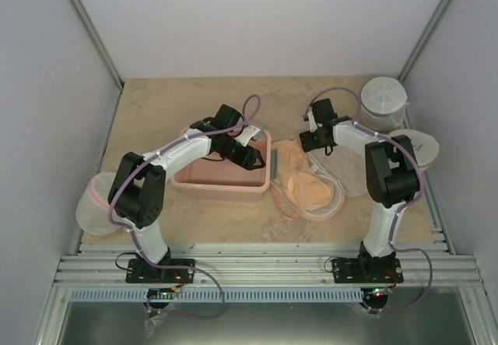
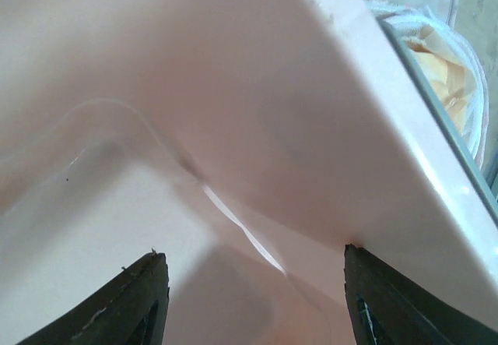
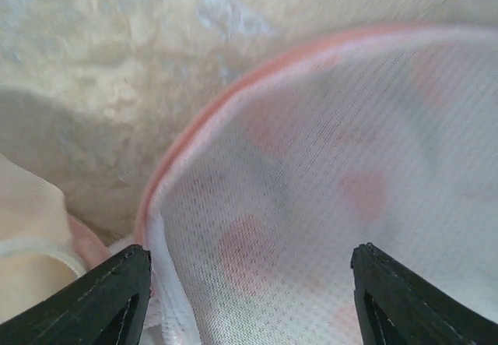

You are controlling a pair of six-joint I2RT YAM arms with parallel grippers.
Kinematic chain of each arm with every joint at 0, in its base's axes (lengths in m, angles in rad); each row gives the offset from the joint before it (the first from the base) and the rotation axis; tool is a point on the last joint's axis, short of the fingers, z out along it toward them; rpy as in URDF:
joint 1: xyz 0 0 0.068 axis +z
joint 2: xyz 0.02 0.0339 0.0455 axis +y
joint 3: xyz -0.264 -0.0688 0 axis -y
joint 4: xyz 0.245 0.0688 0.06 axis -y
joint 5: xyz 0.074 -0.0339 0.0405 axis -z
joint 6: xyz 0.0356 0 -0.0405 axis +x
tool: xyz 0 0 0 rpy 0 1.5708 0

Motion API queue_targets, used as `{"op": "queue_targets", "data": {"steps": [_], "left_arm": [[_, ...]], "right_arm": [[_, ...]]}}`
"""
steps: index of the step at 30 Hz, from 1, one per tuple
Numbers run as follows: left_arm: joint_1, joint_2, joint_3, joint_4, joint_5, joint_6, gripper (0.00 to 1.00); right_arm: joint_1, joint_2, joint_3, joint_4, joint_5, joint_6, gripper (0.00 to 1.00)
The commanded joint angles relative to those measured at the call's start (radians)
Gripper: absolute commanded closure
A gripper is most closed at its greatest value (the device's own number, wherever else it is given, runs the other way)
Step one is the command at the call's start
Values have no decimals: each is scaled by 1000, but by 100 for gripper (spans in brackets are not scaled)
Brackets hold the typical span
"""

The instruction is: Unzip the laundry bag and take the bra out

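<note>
The laundry bag (image 1: pixel 352 175) lies unzipped and spread open right of centre, its pale mesh lining (image 3: pixel 327 174) and pink edging (image 3: pixel 194 119) facing up. The peach-orange bra (image 1: pixel 305 181) rests on the open bag, and a corner of it (image 3: pixel 27 259) shows in the right wrist view. My right gripper (image 1: pixel 317 142) (image 3: pixel 249 255) hovers open just above the mesh at the bag's far end, with nothing between its fingers. My left gripper (image 1: pixel 247 155) (image 2: pixel 253 259) is open and empty, up near the rim of the pink tub (image 2: pixel 233 88), close to its right wall.
The pink rectangular tub (image 1: pixel 187 180) sits left of the bag, almost touching it. Two round white mesh containers (image 1: pixel 383 100) (image 1: pixel 420 146) stand at the back right, another (image 1: pixel 95 203) at the near left. Frame rails run along the table's sides.
</note>
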Motion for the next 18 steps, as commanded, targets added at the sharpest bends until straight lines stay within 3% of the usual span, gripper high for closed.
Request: {"op": "queue_targets", "data": {"steps": [1, 5, 9, 13, 18], "left_arm": [[-4, 2, 47, 39, 21, -18, 36], [-1, -37, 87, 7, -38, 9, 33], [24, -72, 115, -12, -79, 15, 25], [75, -101, 131, -32, -80, 9, 20], [91, -114, 203, -71, -78, 25, 15]], "right_arm": [[-4, -72, 78, -111, 30, -34, 29], [-3, -235, 32, -154, 26, 12, 25], [-4, -429, -104, -186, -87, 111, 23], [-7, -638, -308, -194, -214, 251, 25], [-7, -812, -469, -262, -220, 418, 29]]}}
